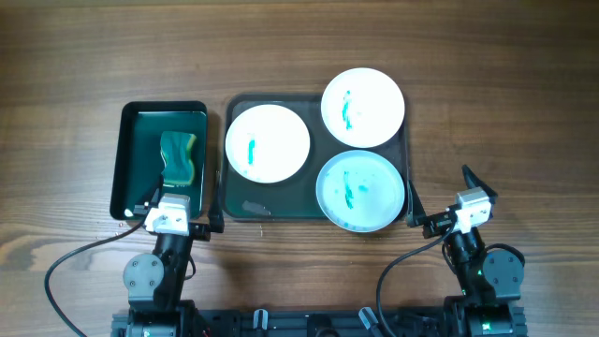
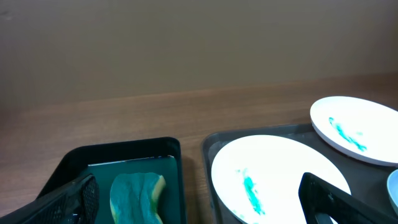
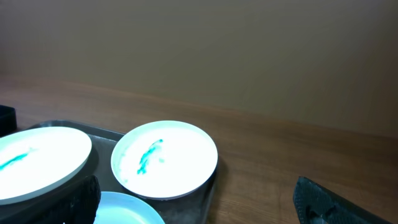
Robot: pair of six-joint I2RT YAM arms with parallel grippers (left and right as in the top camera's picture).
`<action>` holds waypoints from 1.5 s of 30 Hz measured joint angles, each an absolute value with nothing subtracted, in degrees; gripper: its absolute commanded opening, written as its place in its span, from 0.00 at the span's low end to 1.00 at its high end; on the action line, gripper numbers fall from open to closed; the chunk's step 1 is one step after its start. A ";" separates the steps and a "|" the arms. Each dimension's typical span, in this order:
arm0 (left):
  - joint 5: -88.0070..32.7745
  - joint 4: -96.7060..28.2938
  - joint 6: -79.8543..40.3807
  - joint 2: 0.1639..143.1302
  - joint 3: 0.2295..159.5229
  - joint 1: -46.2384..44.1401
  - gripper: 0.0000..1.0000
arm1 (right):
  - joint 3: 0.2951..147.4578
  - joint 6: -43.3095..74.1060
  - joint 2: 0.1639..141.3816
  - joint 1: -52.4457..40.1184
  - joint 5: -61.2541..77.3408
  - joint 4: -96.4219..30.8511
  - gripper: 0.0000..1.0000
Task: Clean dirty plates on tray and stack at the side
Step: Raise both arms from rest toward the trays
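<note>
In the left wrist view, the nearest plate is cut off by the bottom edge and partly covered by 1 dark finger. A second plate is cropped at the right, and the third shows only as a sliver. In the right wrist view, the pale blue plate is cut off at the bottom and another plate at the left. From overhead, the near end of the smaller tray [image 1: 136,140] is hidden under the left gripper [image 1: 178,208]. A pale patch on the bare floor of the tray [image 1: 281,198] cannot be made out.

3 round plates are counted, each marked with 1 teal smear. 2 trays, 1 sponge and 2 grippers are also counted.

The tray lies on the wooden worktop [image 1: 75,56] with its long axis running left to right. The left plate [image 1: 268,142] sits fully inside it. The far-right plate [image 1: 363,107] overhangs the far rim. The pale blue plate [image 1: 360,191] overlaps the near right rim. The smears run roughly near to far.

The smaller tray stands just left of the tray, with its long axis running near to far. A green and yellow sponge [image 1: 179,157] lies in it.

The jaws of the left gripper are spread wide and nothing is held. The jaws of the right gripper [image 1: 442,192], just right of the tray, are likewise spread and empty.
</note>
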State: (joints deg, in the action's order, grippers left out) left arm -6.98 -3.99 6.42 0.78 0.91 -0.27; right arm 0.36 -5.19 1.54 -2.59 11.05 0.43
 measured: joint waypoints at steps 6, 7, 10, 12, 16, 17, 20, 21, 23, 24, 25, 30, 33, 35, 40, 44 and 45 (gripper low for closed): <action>-6.98 -3.99 6.42 0.80 0.91 -0.27 1.00 | 0.36 -5.19 1.54 -2.59 11.03 0.43 1.00; -6.98 -3.99 6.42 0.78 0.91 -0.27 1.00 | 0.36 -5.19 1.54 -2.59 11.03 0.43 1.00; -6.98 -3.99 6.42 0.78 0.91 -0.27 1.00 | 0.36 -5.19 1.54 -2.59 11.05 0.43 1.00; -6.98 -3.99 6.42 0.78 0.91 -0.27 1.00 | 0.36 -5.19 1.54 -2.59 11.03 0.43 1.00; -6.98 -3.95 6.42 0.78 0.91 -0.27 1.00 | 0.36 -5.19 1.54 -2.59 11.03 0.45 1.00; -7.03 -3.84 6.42 0.78 0.91 -0.27 1.00 | 0.36 -5.19 1.54 -2.59 11.03 0.45 1.00; -8.05 -3.79 6.42 0.78 0.91 -0.27 1.00 | 0.36 -5.17 1.54 -2.59 11.05 0.45 1.00; -8.14 -3.79 6.42 0.78 0.91 -0.27 1.00 | 0.36 -5.17 1.54 -2.59 11.03 0.43 1.00; -8.32 -3.79 6.42 0.78 0.91 -0.27 1.00 | 0.36 -5.17 1.54 -2.59 11.03 0.43 1.00; -8.38 -3.79 6.42 0.78 0.91 -0.27 1.00 | 0.36 -5.17 1.54 -2.59 11.03 0.43 1.00; -8.49 -3.79 6.42 0.78 0.91 -0.27 1.00 | 0.36 -5.17 1.54 -2.59 11.03 0.45 1.00; -8.49 -3.77 6.42 0.78 0.91 -0.27 1.00 | 0.36 -5.17 1.54 -2.59 11.03 0.43 1.00; -8.47 -3.79 6.39 0.80 0.91 -0.27 1.00 | 0.47 -5.17 1.54 -2.59 11.05 -0.95 1.00; -8.21 -3.90 5.72 0.91 0.97 -0.27 1.00 | 1.43 -5.17 1.56 -2.59 11.03 -3.70 1.00; -7.14 -10.31 4.58 6.02 10.11 -0.27 1.00 | 10.81 -4.93 5.58 -2.59 11.05 -11.97 0.99; -6.70 -22.37 4.12 16.51 25.82 -0.27 1.00 | 23.81 -4.67 17.41 -2.59 11.07 -20.88 1.00; -6.70 -26.33 3.95 20.21 30.63 -0.27 1.00 | 27.42 -4.54 20.82 -2.59 11.09 -23.44 1.00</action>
